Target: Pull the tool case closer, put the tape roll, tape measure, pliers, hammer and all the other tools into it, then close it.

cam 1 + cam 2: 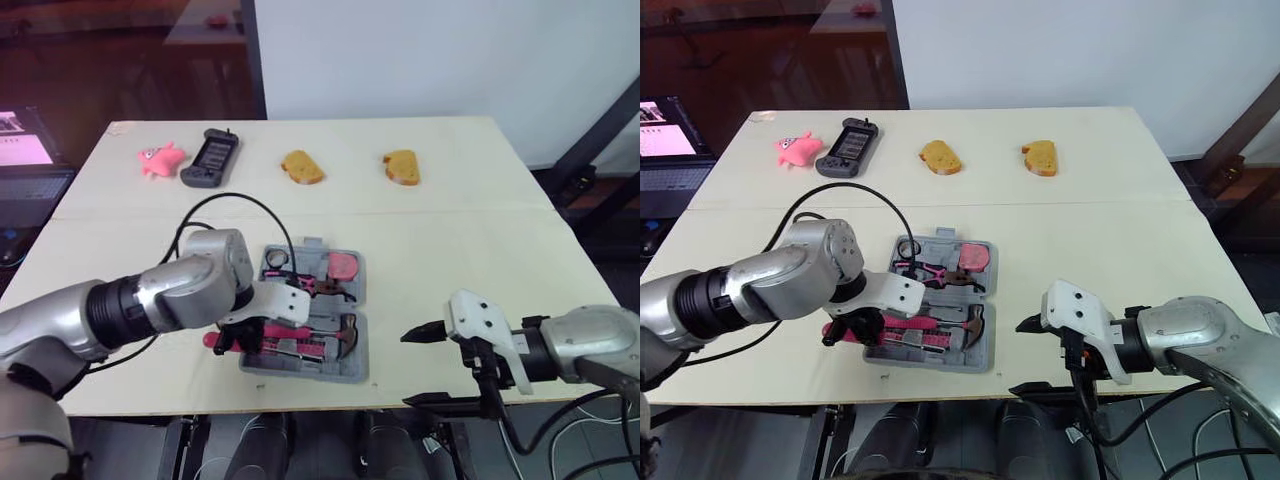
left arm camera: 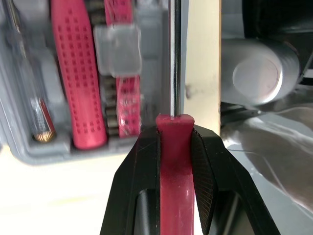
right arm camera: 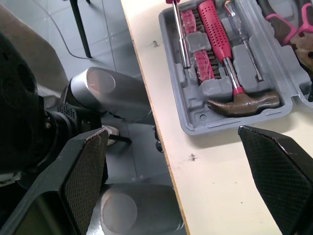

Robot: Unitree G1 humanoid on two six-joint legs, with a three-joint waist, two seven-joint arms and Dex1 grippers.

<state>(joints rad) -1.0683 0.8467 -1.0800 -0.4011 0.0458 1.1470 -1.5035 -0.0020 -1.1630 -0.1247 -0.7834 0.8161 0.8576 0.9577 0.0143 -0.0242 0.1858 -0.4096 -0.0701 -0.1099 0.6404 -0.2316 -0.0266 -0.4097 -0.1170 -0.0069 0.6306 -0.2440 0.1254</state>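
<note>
Here, the open grey tool case (image 1: 305, 370) lay flat on the desk (image 1: 470, 250) close to its near edge, left of centre. The left end effector (image 2: 174, 132) was clenched on the pink handle of a screwdriver (image 2: 175, 73). Long axis ran left to right: handle out past the case's left side, steel shaft pointing right along the near half of the case. The hammer (image 3: 221, 49) lay parallel just beyond it, pink grip to the left, head to the right. Pink-handled pliers (image 1: 320, 288) sat in the far half. The right end effector (image 3: 170, 131) was released, fingers spread wide, at the desk's near edge right of the case, touching nothing. Along the far side: a pink toy (image 1: 160, 158), a dark handset (image 1: 208, 158), two bread slices (image 1: 302, 167).
</note>
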